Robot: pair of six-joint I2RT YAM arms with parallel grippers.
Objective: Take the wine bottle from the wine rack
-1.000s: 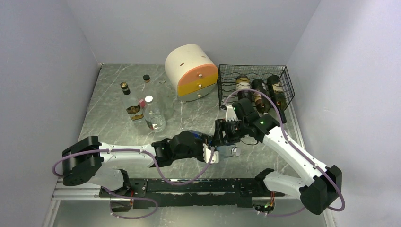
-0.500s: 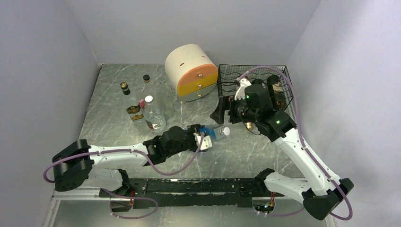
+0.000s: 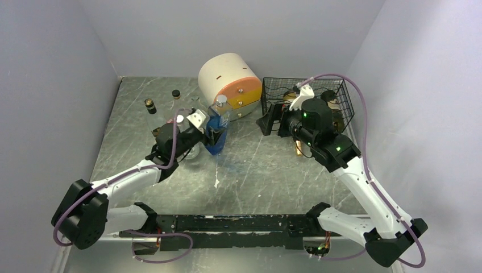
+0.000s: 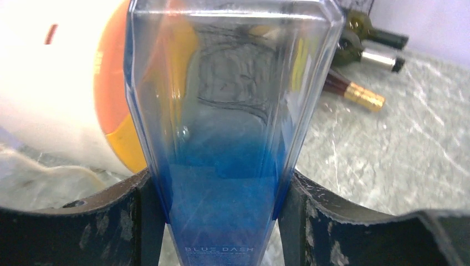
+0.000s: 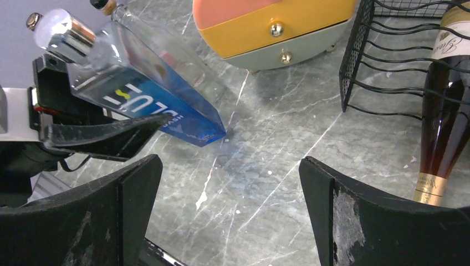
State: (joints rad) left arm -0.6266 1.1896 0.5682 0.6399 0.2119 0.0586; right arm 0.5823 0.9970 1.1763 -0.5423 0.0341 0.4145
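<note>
A tall blue square bottle [image 3: 217,128] with a silver cap is held near its base by my left gripper [image 3: 209,129], left of the table's middle. In the left wrist view both fingers press its blue sides, so the left gripper [image 4: 221,221] is shut on the blue bottle [image 4: 221,111]. The bottle [image 5: 144,94] leans, its lower corner at or just above the table. My right gripper [image 3: 273,122] stands open and holds nothing, by the front left corner of the black wine rack [image 3: 335,91]. The right wrist view shows bare table between its fingers, at right gripper [image 5: 227,163]. Dark wine bottles [image 5: 443,122] lie in the rack [image 5: 382,61].
The cream-and-orange drawer unit [image 3: 230,77] stands just behind the blue bottle, left of the rack. Clear bottles [image 3: 149,107] stand at the back left, partly behind my left arm. A gold-capped bottle neck [image 3: 298,149] pokes out in front of the rack.
The right gripper let go of the blue bottle, opened wide and drew back to the rack. The left arm carried the bottle from front centre to back left and tipped it upright.
</note>
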